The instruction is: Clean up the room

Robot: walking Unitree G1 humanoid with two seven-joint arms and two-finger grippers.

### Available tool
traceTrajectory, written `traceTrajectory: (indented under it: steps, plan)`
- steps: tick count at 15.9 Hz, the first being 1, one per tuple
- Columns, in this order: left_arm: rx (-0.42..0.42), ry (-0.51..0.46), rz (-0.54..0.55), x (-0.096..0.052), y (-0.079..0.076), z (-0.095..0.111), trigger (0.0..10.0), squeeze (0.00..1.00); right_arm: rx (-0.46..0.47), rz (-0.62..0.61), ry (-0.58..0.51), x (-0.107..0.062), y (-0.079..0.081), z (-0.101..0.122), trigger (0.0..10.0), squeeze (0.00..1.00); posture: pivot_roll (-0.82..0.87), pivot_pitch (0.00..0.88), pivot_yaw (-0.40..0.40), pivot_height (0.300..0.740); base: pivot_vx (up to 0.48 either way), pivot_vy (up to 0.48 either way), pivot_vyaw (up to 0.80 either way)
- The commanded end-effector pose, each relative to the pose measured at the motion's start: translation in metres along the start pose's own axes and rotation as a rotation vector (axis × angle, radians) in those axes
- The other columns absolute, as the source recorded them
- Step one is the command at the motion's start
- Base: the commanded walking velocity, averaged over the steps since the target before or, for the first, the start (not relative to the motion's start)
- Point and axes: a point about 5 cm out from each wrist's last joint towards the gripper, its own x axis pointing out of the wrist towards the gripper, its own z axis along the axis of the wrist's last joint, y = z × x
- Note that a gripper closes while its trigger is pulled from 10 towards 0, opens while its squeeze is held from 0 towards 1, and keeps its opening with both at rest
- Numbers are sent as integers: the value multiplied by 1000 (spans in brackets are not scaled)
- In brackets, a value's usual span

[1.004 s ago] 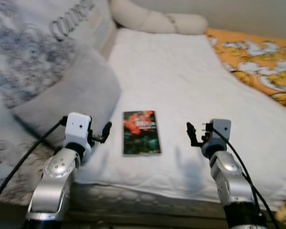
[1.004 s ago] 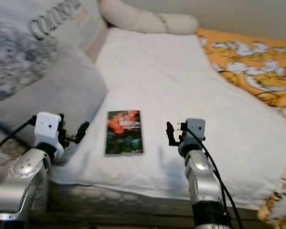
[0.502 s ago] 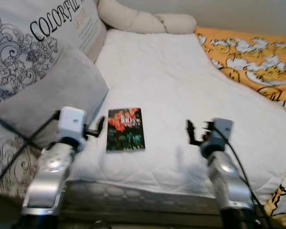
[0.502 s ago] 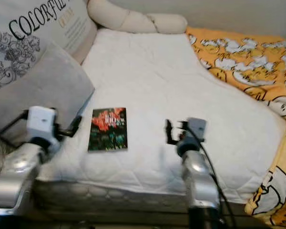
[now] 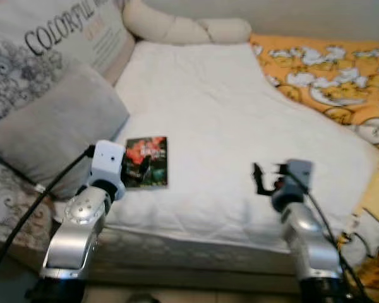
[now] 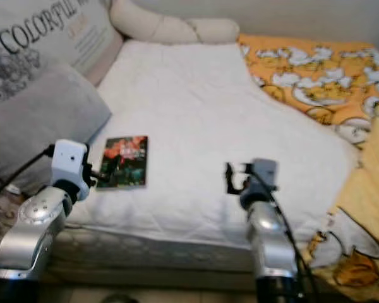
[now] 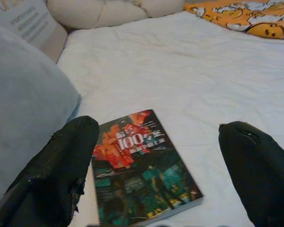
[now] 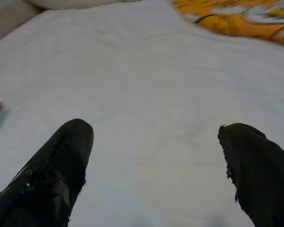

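A thin book [image 5: 146, 161] with a red and dark green cover lies flat on the white bed [image 5: 227, 107], near the front left edge. My left gripper [image 5: 141, 169] is open at the book's near left side. In the left wrist view the book [image 7: 142, 170] lies between and just beyond the two spread fingers [image 7: 61, 170]. My right gripper [image 5: 260, 178] hovers open over bare white quilt, well to the right of the book, with nothing between its fingers [image 8: 52, 170].
A grey pillow [image 5: 50, 126] leans beside the book on the left, with a printed pillow [image 5: 44, 44] behind it. A cream knotted cushion [image 5: 183, 28] lies at the head of the bed. An orange patterned blanket [image 5: 328, 69] covers the right side and hangs over the edge.
The camera has shifted, so the whole scene has slid left. My left gripper has come up to the book's near left side; before, a gap lay between them. The right gripper stays open.
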Motion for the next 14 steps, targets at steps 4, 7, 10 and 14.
traceTrajectory:
  steps: [4,7,10,14]
  plan:
    - [5,5,19,2,8,2,10000,0,7,34,11,2,11,0,10000,1000,105,0,-8,740,0,-322,0]
    - [16,6,14,3,6,2,10000,0,-3,42,6,3,12,1,10000,1000,105,0,-10,740,0,-321,0]
    - [19,4,11,4,5,2,10000,0,-11,40,11,3,9,0,10000,1000,103,0,-7,740,0,-324,0]
    - [13,4,13,5,5,2,10000,0,-133,63,-58,4,7,8,10000,1000,97,0,-8,740,0,-322,0]
